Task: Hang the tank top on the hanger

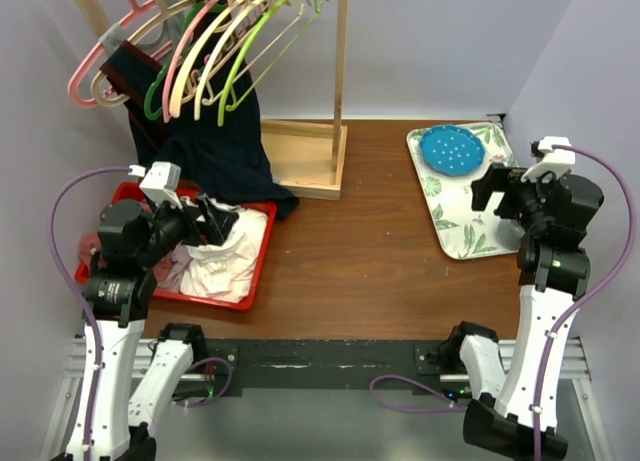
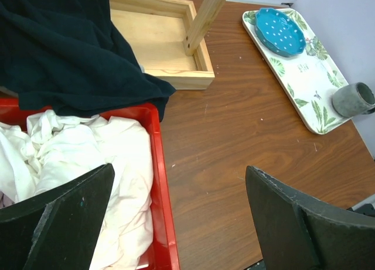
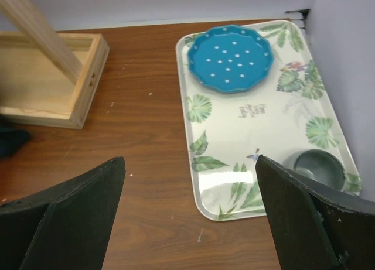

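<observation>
The white tank top (image 1: 228, 259) lies crumpled in a red bin (image 1: 262, 253) at the left; it also shows in the left wrist view (image 2: 82, 156). The lime yellow-green hanger (image 1: 268, 33) hangs rightmost on the wooden rack's rail, among other hangers. My left gripper (image 1: 214, 219) hovers over the bin's right part, open and empty; in its wrist view (image 2: 179, 170) the jaws straddle the bin's right rim (image 2: 161, 182). My right gripper (image 1: 490, 191) is open and empty above the tray, as in its wrist view (image 3: 188, 160).
A dark navy garment (image 1: 215, 146) hangs from the rack down onto the bin. Pink, cream and darker green hangers (image 1: 190, 56) hang on the rail. The rack's wooden post and base box (image 1: 310, 156) stand at the back. A leaf-print tray (image 1: 455, 226) holds a blue plate (image 1: 452, 149) and a grey cup (image 3: 319, 167).
</observation>
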